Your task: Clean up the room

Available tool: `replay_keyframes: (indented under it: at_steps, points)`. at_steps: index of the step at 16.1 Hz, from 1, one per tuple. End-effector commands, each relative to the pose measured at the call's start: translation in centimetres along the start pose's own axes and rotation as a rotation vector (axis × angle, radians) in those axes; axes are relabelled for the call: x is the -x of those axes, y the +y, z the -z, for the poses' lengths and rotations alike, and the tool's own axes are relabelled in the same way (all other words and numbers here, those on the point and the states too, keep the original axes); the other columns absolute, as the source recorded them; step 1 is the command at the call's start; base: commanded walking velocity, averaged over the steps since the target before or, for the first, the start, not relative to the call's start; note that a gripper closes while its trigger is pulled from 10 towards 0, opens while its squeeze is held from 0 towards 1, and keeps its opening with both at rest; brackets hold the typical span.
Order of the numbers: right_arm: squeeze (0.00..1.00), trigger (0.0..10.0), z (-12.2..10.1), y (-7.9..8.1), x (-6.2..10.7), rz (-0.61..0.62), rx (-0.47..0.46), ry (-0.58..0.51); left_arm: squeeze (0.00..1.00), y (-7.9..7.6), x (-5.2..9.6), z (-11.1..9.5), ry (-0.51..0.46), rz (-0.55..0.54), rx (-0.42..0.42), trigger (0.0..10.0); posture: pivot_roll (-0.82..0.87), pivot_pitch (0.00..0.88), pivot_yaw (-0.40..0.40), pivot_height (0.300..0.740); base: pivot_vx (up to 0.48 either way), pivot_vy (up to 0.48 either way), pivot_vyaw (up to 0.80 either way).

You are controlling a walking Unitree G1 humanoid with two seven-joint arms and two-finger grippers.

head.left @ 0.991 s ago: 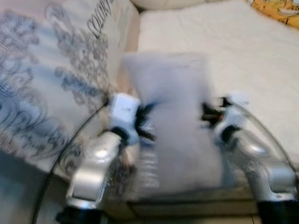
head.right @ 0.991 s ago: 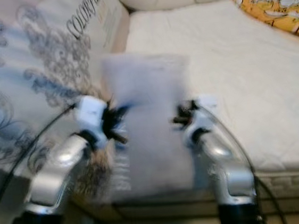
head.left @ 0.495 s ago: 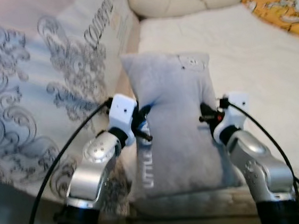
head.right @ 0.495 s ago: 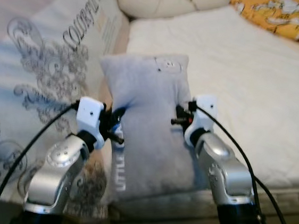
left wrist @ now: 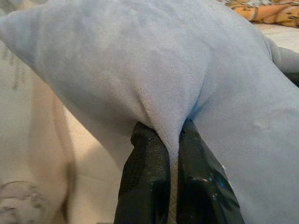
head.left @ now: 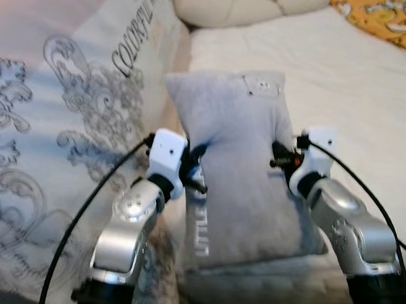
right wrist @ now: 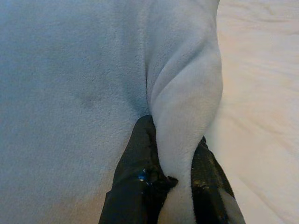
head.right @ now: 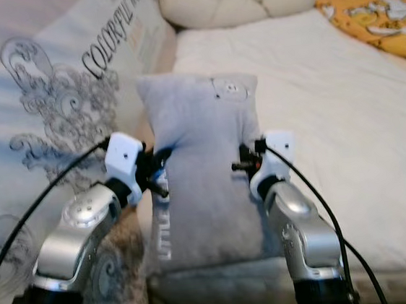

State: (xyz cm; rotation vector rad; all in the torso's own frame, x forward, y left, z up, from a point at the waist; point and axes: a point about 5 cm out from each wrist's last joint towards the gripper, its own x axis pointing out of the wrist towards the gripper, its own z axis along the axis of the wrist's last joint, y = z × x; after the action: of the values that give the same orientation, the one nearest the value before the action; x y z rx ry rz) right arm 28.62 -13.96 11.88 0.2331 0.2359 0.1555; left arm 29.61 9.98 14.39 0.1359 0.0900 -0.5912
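Soft grey pillow (head.left: 237,170) (white lettering along one edge) pinched by left pincer (left wrist: 170,140) and right pincer (right wrist: 175,156).

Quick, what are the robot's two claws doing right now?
Left gripper: shut, pinching the left edge of the grey pillow.
Right gripper: shut, pinching a fold on the pillow's right edge.

head: down over bed (head.left: 340,72) | wrists: close, perhaps touching pillow (left wrist: 140,60)

Pillow (head.left: 237,170) held above mattress (head.left: 357,99) near edge, between both arms; patterned bedding (head.left: 56,138) left; bolster (head.left: 252,1) behind.
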Motion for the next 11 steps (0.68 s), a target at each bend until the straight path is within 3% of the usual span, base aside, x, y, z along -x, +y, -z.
replay_keyframes:
  at_steps: [1, 3, 11]
  points:
    - [0.00, 10.0, -0.15, 0.98, -0.16, -0.034, -0.005, -0.013, 0.00, 1.04, 0.33, -0.91, -0.034, -0.027, -0.030, 10.0, 0.01, 0.000, 0.075, 0.740, 0.330, 0.000, 0.00]
    - [0.00, 10.0, -0.15, 1.00, -0.18, -0.033, -0.005, -0.012, 0.00, 1.04, 0.35, -0.94, -0.034, -0.023, -0.032, 10.0, 0.01, 0.000, 0.076, 0.740, 0.330, 0.000, 0.00]
    - [0.00, 10.0, 0.44, 0.99, -1.16, -0.003, -0.012, 0.009, 0.00, 1.25, -0.25, -0.84, 0.001, -0.006, -0.083, 10.0, 0.02, 0.000, 0.082, 0.740, 0.000, 0.000, 0.00]
